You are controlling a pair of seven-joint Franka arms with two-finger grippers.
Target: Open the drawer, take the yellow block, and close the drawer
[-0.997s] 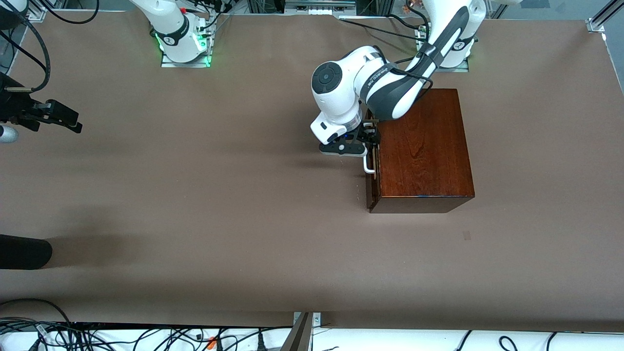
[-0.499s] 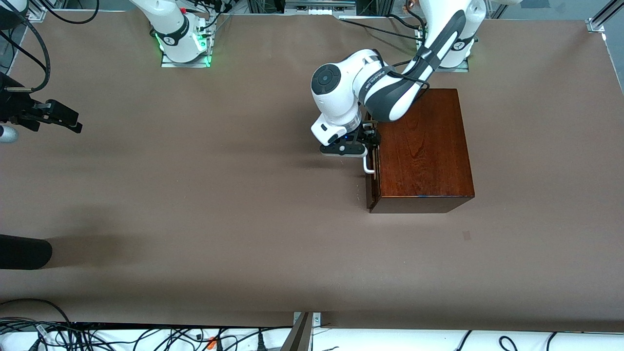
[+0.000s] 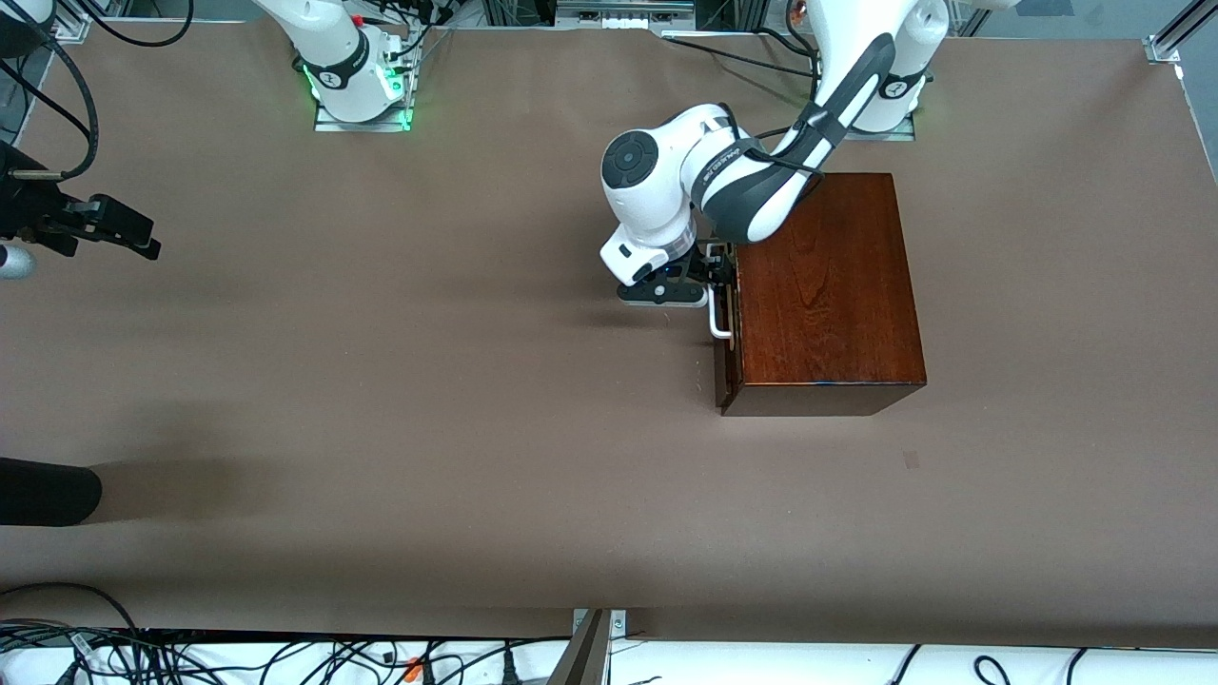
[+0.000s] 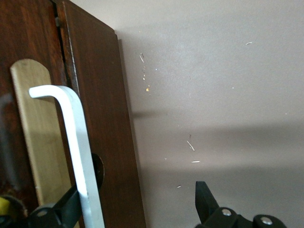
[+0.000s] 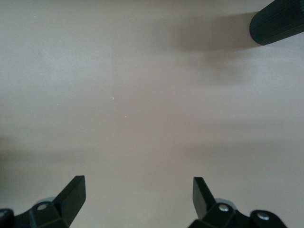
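Note:
The dark reddish-brown wooden box (image 3: 823, 285) stands toward the left arm's end of the table. Its drawer (image 3: 725, 366) faces the right arm's end, pushed in, with a thin dark gap (image 4: 61, 42) beside its front panel (image 4: 102, 123). My left gripper (image 3: 720, 274) (image 4: 137, 197) is open at the white bar handle (image 3: 720, 326) (image 4: 71, 137). One finger (image 4: 66, 209) sits between the bar and the drawer front. The other finger (image 4: 203, 197) hangs over bare table. My right gripper (image 3: 133, 236) (image 5: 137, 194) waits open over the table's right-arm end. The yellow block is mostly hidden.
A black cylinder (image 3: 48, 490) (image 5: 278, 21) reaches in over the table edge at the right arm's end, nearer the front camera than my right gripper. Cables (image 3: 238, 656) lie along the front edge. Brown table (image 3: 428, 381) stretches wide in front of the drawer.
The left arm's wrist and forearm have shifted slightly down and toward the right arm's end. The drawer and the right gripper have not visibly moved.

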